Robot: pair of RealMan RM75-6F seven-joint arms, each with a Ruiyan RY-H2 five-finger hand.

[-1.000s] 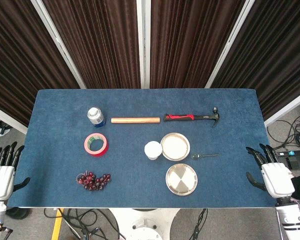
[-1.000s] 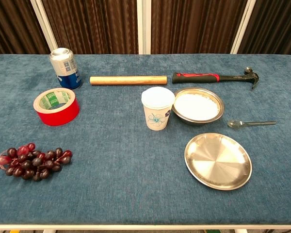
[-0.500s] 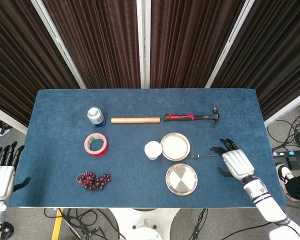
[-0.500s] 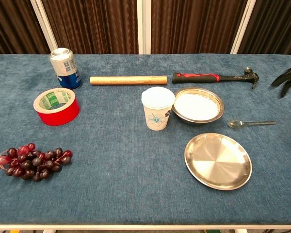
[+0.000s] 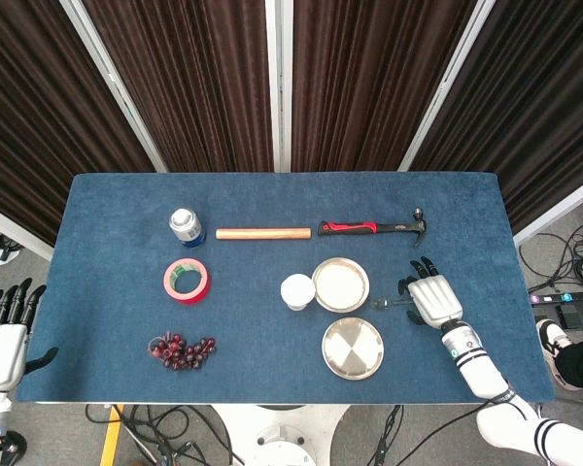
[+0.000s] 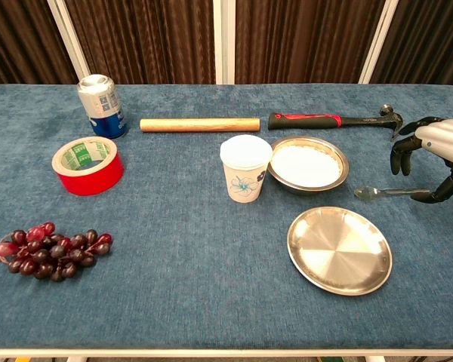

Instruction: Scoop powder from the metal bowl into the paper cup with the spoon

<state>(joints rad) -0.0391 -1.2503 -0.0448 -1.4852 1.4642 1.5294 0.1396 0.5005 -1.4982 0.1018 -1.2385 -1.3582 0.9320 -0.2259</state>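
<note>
Table (image 5: 117, 262), blue cloth: bowl (image 6: 309, 165) w/ white powder at centre-right, cup (image 6: 245, 167) just beside its left, spoon (image 6: 389, 192) lying flat to bowl's right, empty plate (image 6: 339, 250) in front. R hand (image 6: 434, 157) over spoon handle end, fingers spread & curved down, nothing gripped; thumb tip at handle, contact unclear. L hand (image 5: 2, 335) off table's left edge, fingers apart, holding nothing.

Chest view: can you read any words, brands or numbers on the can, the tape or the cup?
None can be read.
Can: blue and white label, print too blurred.
Red tape roll: green and white print on the inner core, too small.
Paper cup: only a blue flower design, no words.
</note>
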